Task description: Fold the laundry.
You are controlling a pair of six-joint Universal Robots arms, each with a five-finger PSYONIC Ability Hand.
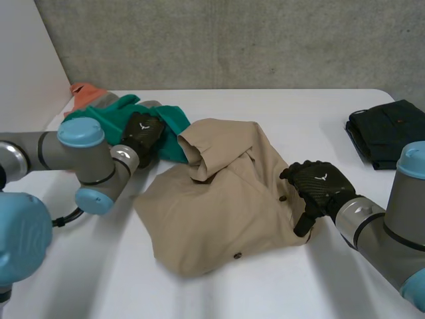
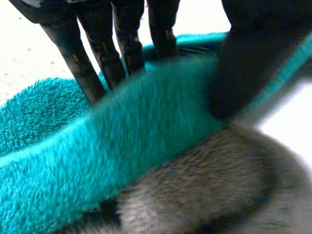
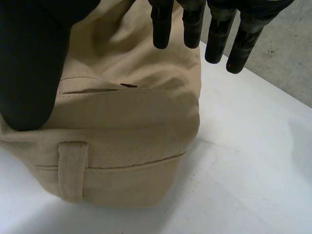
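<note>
Fingers of the left hand pinch a ridge of the teal towel against the thumb, far left on the bench. Just right of it lies the crumpled beige garment. It spreads leftward from the right hand, whose fingers hang straight and apart over its right edge.

The garment is tan, the towel teal, the table white.

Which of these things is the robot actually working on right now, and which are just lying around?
Being worked on:
beige garment, with the right hand open at its edge
teal towel, pinched by the left hand

Lying about:
orange cloth
grey fluffy cloth beside the towel
dark garment, seemingly folded already
</note>
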